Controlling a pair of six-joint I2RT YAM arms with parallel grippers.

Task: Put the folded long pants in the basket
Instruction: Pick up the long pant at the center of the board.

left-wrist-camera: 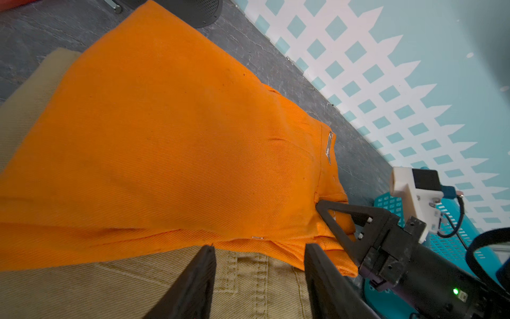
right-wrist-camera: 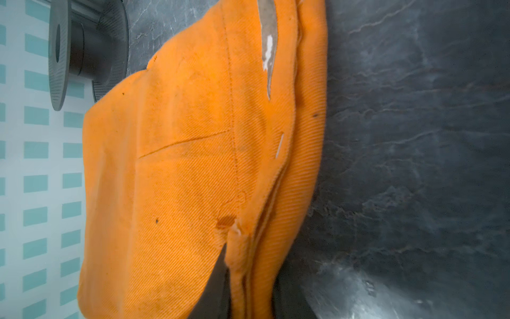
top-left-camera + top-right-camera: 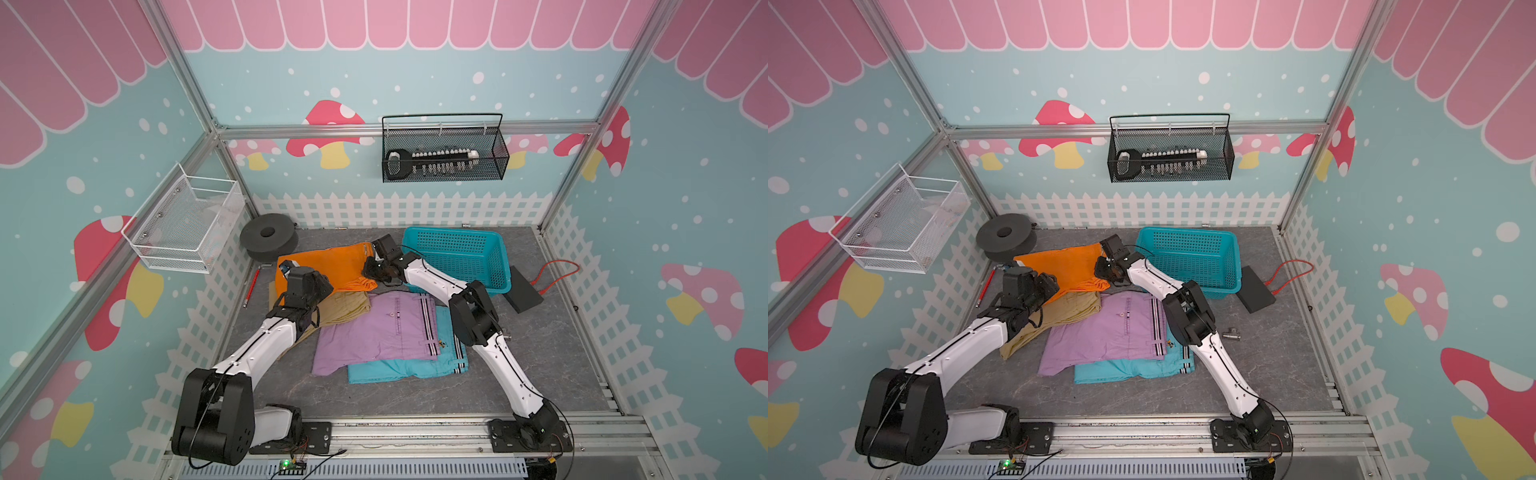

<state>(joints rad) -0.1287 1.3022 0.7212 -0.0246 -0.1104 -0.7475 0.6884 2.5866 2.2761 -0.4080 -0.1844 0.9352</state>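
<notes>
Closest of all is the big black joint of my left arm (image 3: 216, 411), right by the metal rail (image 3: 415, 432) at the front. Past it is the table (image 3: 540, 353), which is dark grey like stone. The walls are light blue with red mushrooms, a white fence at the bottom and pink shapes at the top. A black wire basket (image 3: 444, 162) hangs on the back wall and a white wire basket (image 3: 183, 224) hangs on the left wall. A black spool (image 3: 268, 237) sits in the back left corner, with a red stick (image 3: 251, 286) near it. A black block (image 3: 523, 291) and an orange cable (image 3: 557, 270) lie to the right of the teal basket (image 3: 496, 262).

My right gripper (image 2: 248, 276) is squeezed onto the thick folded edge of the orange pants (image 3: 328, 266). In the right wrist view one dark finger (image 2: 218, 276) is on each side of the cloth. My left gripper (image 1: 259, 247) has its two fingers spread apart and grips nothing. It hangs over the tan pants (image 3: 345, 309), with its tips at the near edge of the orange pants. I cannot tell if the tips touch the cloth.

The orange pants are at the back of the table, just left of the teal basket, and they lie partly on the tan pants. The purple pants (image 3: 374, 332) lie in the middle of the table, on top of the blue pants (image 3: 399, 368). All four are outside the basket
</notes>
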